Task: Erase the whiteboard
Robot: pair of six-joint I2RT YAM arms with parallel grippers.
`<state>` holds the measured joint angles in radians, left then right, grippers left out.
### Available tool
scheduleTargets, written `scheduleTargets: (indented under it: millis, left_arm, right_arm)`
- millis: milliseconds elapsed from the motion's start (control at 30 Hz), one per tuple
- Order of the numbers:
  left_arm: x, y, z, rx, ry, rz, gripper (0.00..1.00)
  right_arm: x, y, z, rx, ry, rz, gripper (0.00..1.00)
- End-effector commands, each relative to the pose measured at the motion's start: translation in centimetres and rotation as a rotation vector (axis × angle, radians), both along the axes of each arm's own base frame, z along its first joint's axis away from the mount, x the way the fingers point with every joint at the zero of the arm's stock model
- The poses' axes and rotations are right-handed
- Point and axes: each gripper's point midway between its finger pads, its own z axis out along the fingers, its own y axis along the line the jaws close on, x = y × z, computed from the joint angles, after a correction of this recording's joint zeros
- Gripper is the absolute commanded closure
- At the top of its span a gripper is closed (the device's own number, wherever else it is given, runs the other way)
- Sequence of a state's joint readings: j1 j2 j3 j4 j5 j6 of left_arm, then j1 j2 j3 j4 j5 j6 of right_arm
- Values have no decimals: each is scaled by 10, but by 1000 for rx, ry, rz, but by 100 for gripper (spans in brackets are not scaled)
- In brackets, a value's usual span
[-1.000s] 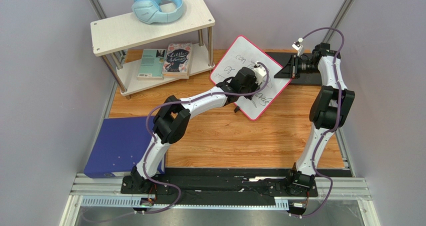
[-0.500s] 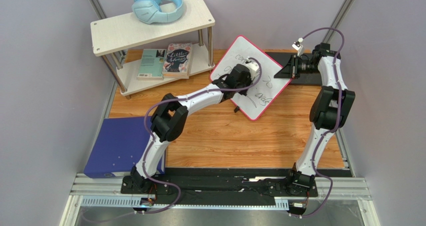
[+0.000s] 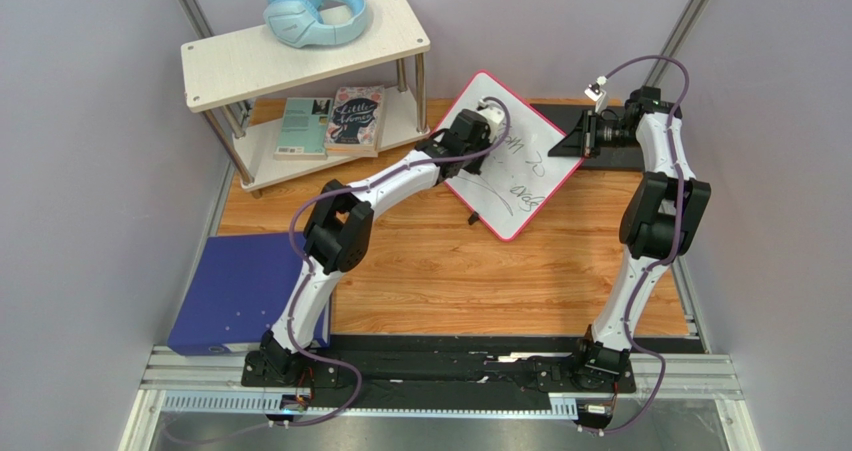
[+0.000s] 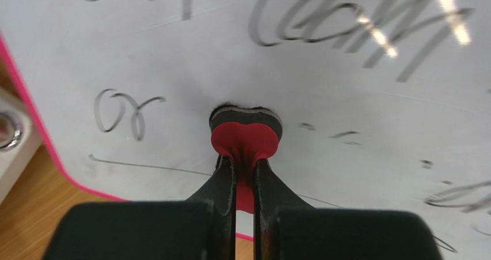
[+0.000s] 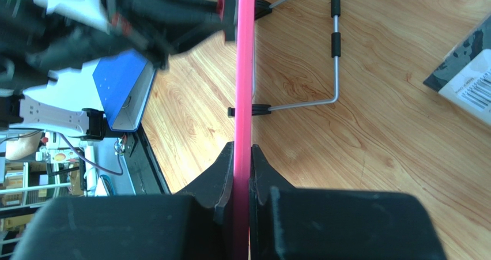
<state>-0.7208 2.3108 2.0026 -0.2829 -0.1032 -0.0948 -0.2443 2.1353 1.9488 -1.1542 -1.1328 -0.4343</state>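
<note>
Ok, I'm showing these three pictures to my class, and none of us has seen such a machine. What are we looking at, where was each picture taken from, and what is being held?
These are two robot arms bolted at the near edge of a wooden table. The wide picture comes from a fixed camera above and behind them. The other two come from a small camera on each wrist. The left gripper is shut on a red eraser, held against the whiteboard, which bears black handwriting. The right gripper pinches the board's pink rim. Also there are a shelf with blue headphones on top and two books below, and a blue binder.
</note>
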Motion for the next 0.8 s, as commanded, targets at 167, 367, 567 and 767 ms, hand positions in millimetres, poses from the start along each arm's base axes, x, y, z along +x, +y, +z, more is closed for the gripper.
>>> scheduleTargets:
  millis: [167, 367, 567, 767]
  left_arm:
    - [-92, -89, 0, 31, 44, -335, 100]
    - [-135, -108, -24, 141, 42, -436, 100]
    - [-163, -127, -41, 156, 84, -488, 100]
    - [-169, -144, -37, 164, 52, -523, 100]
  right_arm:
    - [-5, 2, -22, -171, -30, 37, 100]
    - [-3, 1, -22, -184, -32, 25, 100]
    - [-3, 0, -25, -189, -23, 17, 100]
    - [-2, -1, -27, -197, -17, 10, 100]
